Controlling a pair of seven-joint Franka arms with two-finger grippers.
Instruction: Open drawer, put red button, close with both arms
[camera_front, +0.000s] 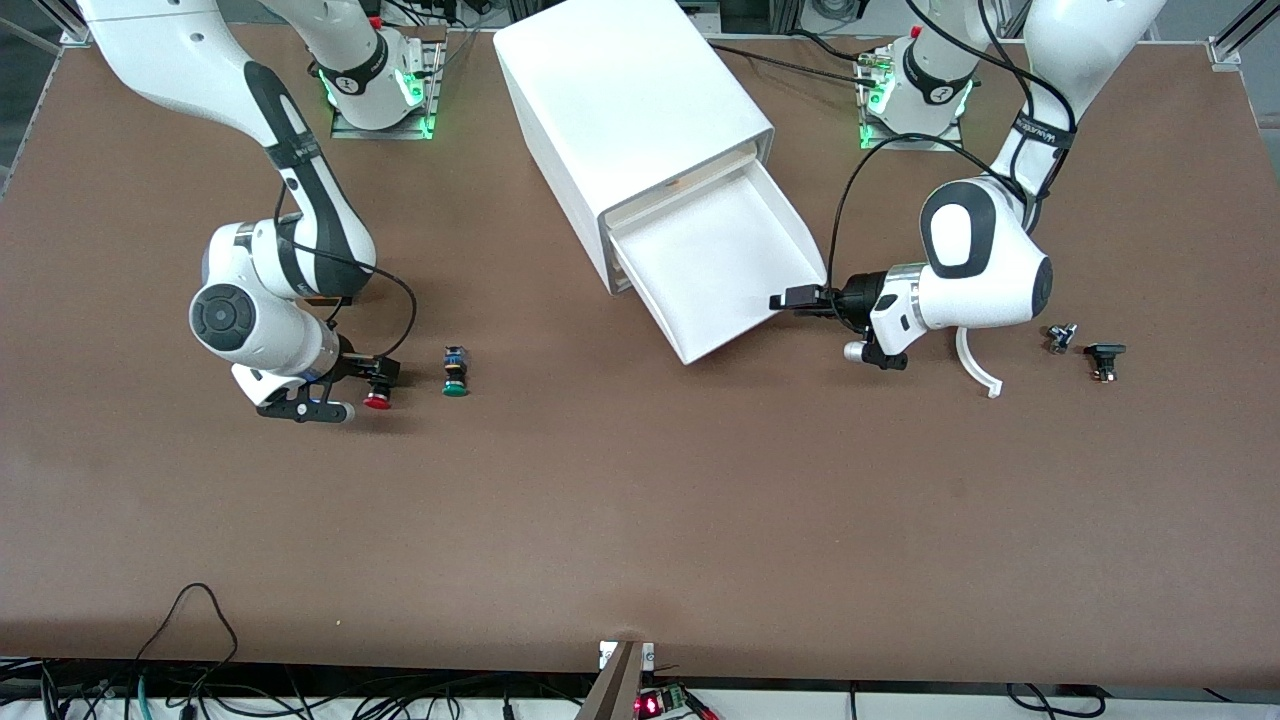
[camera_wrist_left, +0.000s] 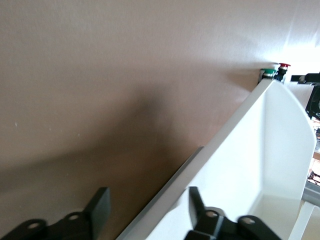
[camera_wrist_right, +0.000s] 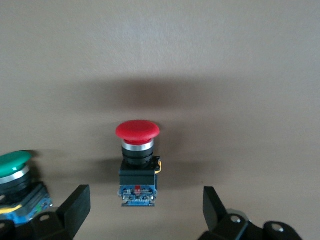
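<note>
The drawer (camera_front: 716, 262) is pulled out of the white cabinet (camera_front: 625, 105) and is empty. The red button (camera_front: 377, 402) lies on its side on the table toward the right arm's end, beside the green button (camera_front: 455, 373). My right gripper (camera_front: 384, 380) is low over the red button. In the right wrist view it (camera_wrist_right: 145, 210) is open, with the red button (camera_wrist_right: 138, 150) just ahead of its fingers and untouched. My left gripper (camera_front: 790, 300) is at the drawer's front wall. In the left wrist view it (camera_wrist_left: 148, 210) is open and straddles that wall (camera_wrist_left: 240, 130).
The green button also shows in the right wrist view (camera_wrist_right: 12, 167), close beside one finger. Toward the left arm's end lie a white curved piece (camera_front: 976, 368) and two small black parts (camera_front: 1062, 338) (camera_front: 1105, 358). Both buttons show small in the left wrist view (camera_wrist_left: 275, 71).
</note>
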